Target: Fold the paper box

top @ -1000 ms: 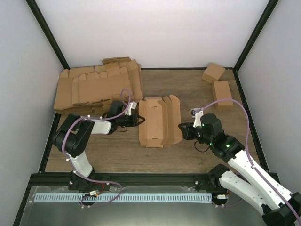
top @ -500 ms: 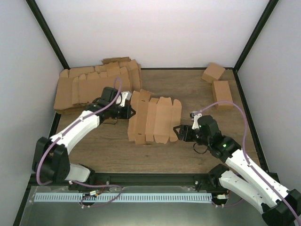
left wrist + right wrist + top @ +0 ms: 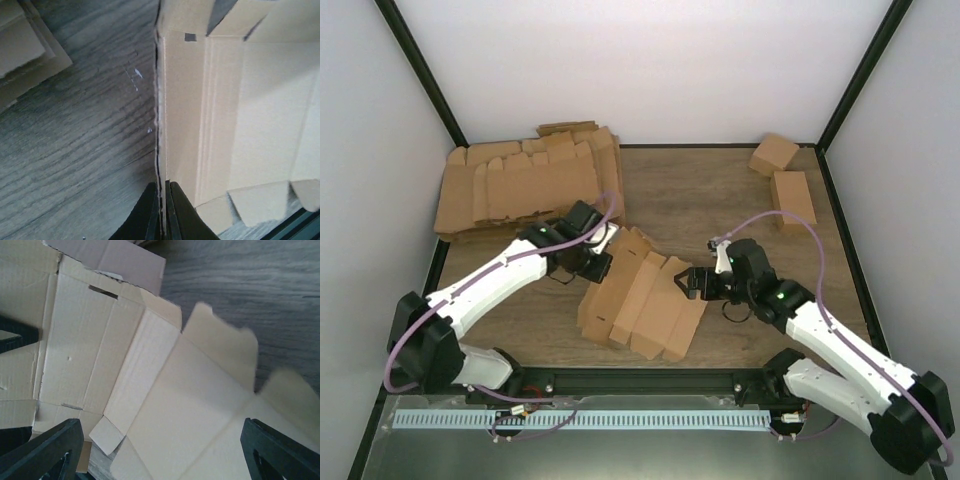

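Note:
The paper box (image 3: pixel 642 302) is a flat brown cardboard blank with flaps, lying at a slant near the table's front middle. My left gripper (image 3: pixel 603 266) is shut on its upper left edge. In the left wrist view the black jaws (image 3: pixel 162 202) pinch the thin raised cardboard edge (image 3: pixel 161 125), with the creased panels (image 3: pixel 250 110) spreading to the right. My right gripper (image 3: pixel 686 283) hovers open over the blank's right side. In the right wrist view its two fingers (image 3: pixel 42 452) stand far apart with the pale panels (image 3: pixel 165 390) below them.
A big pile of flat cardboard blanks (image 3: pixel 520 185) fills the back left, close behind the left arm. Two small folded boxes (image 3: pixel 774 154) (image 3: pixel 792 198) sit at the back right. The blank's lower corner (image 3: pixel 672 347) reaches close to the table's front rail (image 3: pixel 650 378).
The left arm has dragged the blank toward the front and turned it slantwise. The right gripper has opened wide and moved left over the blank's right side.

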You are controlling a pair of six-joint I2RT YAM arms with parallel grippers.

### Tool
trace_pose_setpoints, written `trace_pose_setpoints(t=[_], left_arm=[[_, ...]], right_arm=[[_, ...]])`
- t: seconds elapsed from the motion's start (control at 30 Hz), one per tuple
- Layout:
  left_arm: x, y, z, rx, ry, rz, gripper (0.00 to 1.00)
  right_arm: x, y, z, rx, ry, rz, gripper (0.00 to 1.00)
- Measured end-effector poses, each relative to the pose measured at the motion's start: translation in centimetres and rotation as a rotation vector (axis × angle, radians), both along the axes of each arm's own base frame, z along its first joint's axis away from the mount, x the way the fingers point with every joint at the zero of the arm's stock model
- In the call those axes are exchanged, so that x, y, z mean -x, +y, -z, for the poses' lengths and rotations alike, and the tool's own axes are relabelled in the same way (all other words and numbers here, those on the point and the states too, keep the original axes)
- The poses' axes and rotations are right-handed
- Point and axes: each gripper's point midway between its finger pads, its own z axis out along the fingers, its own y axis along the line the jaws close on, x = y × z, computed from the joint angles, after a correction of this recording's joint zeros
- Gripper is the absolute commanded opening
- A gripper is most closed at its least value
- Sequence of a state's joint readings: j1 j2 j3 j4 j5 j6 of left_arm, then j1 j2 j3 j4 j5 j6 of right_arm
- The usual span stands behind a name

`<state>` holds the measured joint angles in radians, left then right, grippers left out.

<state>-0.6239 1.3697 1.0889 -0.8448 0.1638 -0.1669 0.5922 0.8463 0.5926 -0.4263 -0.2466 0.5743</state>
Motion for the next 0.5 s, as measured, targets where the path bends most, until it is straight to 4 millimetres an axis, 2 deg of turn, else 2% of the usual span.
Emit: trace_pose_setpoints(t=[0.1,0.27,0.37,0.43,0.5], left_arm=[[0.6,-0.7,0.6,-0.084,-0.017,0.051,0.04],[0.3,-0.7,0.4,-0.221,-0.091,0.083,0.04],[0.7,-2.6,-0.6,-0.299,-0.192,0.153,0.04],[0.9,-3.8,-1.2,-0.341,-0.251,0.189,0.08],[0.7,-4.0,-1.4,-0.375,-0.286,0.197,0.10]], right_arm=[[0.2,0.7,0.9,0.002,0.036,-0.040,0.91],[0.1,1.3,0.7,-0.022,0.027,-0.064,0.95],[0.2,1.7,0.9,-0.038,0.031,-0.078,0.96],[0.2,1.8,1.4,-0.039,0.048,-0.081,0.98],[0.3,1.8,1.8,-0.042,0.061,-0.073,1.00]])
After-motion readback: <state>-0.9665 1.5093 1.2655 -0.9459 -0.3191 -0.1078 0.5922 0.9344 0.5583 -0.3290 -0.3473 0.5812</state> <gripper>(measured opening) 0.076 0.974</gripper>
